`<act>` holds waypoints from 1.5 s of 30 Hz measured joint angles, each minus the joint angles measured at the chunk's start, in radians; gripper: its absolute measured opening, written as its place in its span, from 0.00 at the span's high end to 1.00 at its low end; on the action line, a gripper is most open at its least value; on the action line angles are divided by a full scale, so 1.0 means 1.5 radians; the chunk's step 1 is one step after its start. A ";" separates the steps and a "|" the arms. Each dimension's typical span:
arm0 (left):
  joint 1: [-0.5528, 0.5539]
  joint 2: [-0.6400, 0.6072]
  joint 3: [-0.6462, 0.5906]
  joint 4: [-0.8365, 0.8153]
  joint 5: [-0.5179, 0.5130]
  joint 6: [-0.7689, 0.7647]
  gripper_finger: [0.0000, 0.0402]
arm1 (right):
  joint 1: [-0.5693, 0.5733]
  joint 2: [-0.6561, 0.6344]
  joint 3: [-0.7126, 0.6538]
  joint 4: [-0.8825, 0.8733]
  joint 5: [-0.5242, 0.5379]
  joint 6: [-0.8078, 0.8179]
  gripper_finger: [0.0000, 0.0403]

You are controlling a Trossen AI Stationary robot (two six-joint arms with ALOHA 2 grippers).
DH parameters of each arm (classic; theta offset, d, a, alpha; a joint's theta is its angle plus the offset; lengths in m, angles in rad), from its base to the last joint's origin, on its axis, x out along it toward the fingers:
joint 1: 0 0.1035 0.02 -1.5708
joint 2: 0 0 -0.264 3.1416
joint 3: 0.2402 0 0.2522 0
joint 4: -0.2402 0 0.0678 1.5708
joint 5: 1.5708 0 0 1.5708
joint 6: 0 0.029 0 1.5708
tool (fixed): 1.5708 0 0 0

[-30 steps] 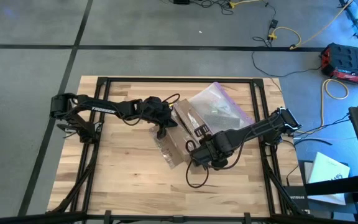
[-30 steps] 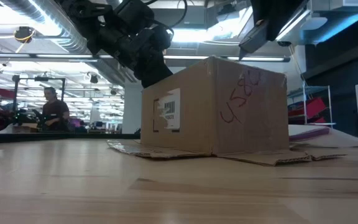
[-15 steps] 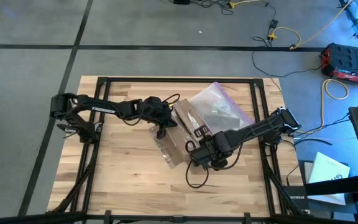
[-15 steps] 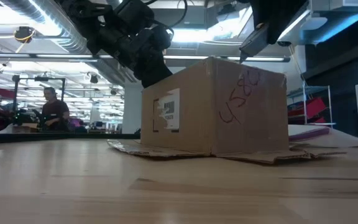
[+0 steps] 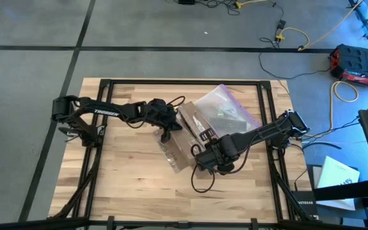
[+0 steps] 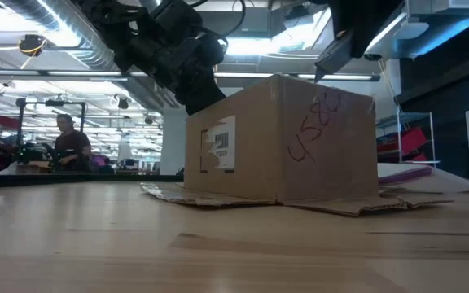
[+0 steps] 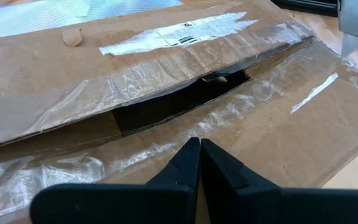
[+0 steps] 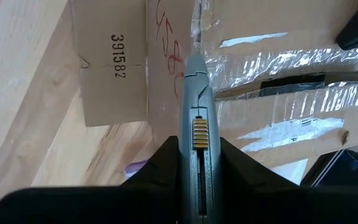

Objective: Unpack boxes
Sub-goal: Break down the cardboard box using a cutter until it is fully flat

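Observation:
The brown cardboard box point(image 5: 183, 144) stands mid-table on its spread lower flaps point(image 6: 357, 207), with red scribble on one side point(image 6: 316, 122) and a pale label point(image 6: 222, 145) on another. Its taped top flaps stand apart along a dark slit point(image 7: 179, 106). My left gripper point(image 7: 199, 142), shut, is at the box's top beside the slit. My right gripper point(image 8: 194, 146) hovers over the box's near right corner, shut on a grey knife-like tool point(image 8: 194, 93). The tool's tip point(image 6: 317, 75) is just above the box's top edge; whether it touches, I cannot tell. My left gripper rests its shut fingertips point(image 7: 194, 152) on the taped top flap point(image 7: 247, 134) just beside the slit. It comes slanting down from the table's left side. My right gripper pinches the tool's handle point(image 8: 196, 140) between its two fingers, which lie along it. The tool points steeply down and is clear of the table.
A clear plastic bag point(image 5: 229, 108) with a purple edge lies on the table behind the box, toward the far right. A flap printed with a number point(image 8: 114, 59) lies flat on the wood. Bare tabletop point(image 5: 126, 179) stretches toward the near edge.

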 joint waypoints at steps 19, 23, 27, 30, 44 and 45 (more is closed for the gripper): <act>0.000 0.000 0.000 -0.007 0.004 0.012 1.00 | -0.003 -0.004 0.000 0.001 0.000 0.008 0.86; 0.000 0.000 0.000 -0.007 0.004 0.013 1.00 | -0.003 -0.004 0.000 0.022 0.000 0.008 0.86; 0.000 0.000 0.000 -0.007 0.004 0.017 1.00 | -0.003 -0.004 0.000 0.032 -0.009 0.008 0.86; 0.000 0.000 0.000 -0.007 0.004 0.017 1.00 | -0.003 -0.004 0.000 0.032 -0.010 0.008 0.86; 0.000 0.000 0.000 -0.006 0.003 0.017 1.00 | -0.003 -0.001 0.000 0.025 -0.011 -0.003 0.86; 0.000 0.000 0.000 -0.006 0.003 0.017 1.00 | -0.003 -0.001 0.000 0.024 -0.011 -0.003 0.86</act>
